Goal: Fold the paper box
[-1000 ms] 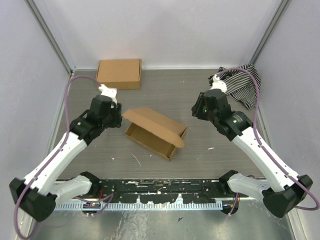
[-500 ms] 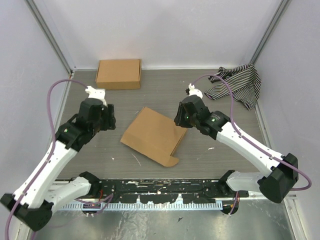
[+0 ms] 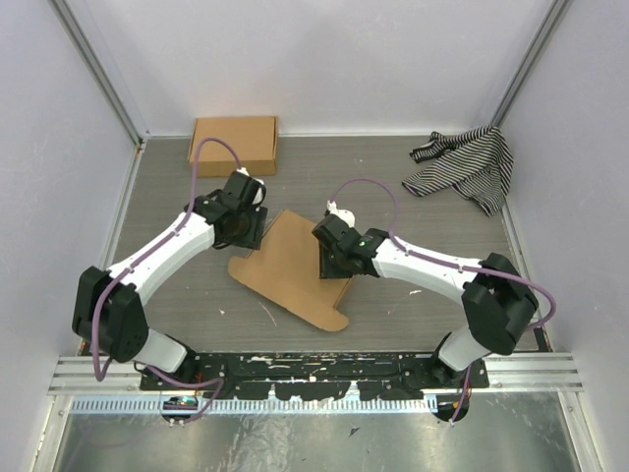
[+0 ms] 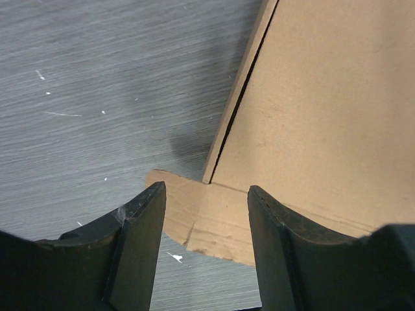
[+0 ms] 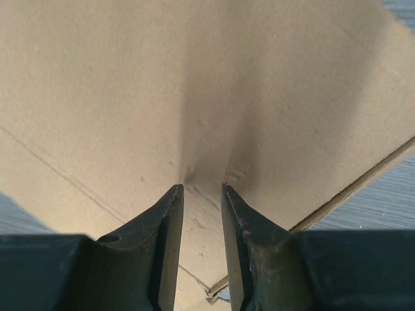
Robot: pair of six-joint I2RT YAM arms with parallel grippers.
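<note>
The box (image 3: 290, 261) is found mid-worktop (image 3: 413, 226), its lid (image 5: 194, 97) laid down flat, so the main folds are judged done. The left gripper (image 3: 247, 228) is held spread over a corner tab (image 4: 188, 217), gripping nothing. The right gripper (image 3: 330, 265), jaws narrowly parted, is pressed tip-down on the lid; final tucking is judged outstanding.

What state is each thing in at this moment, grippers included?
paper box: lid folded down flat, a corner tab lying outside it, untucked.
left gripper: open, over that corner tab, gripping nothing.
right gripper: jaws narrowly apart, tips against the lid, gripping nothing.
second box: folded shut, at the far left.
striped cloth: crumpled, at the far right.
</note>
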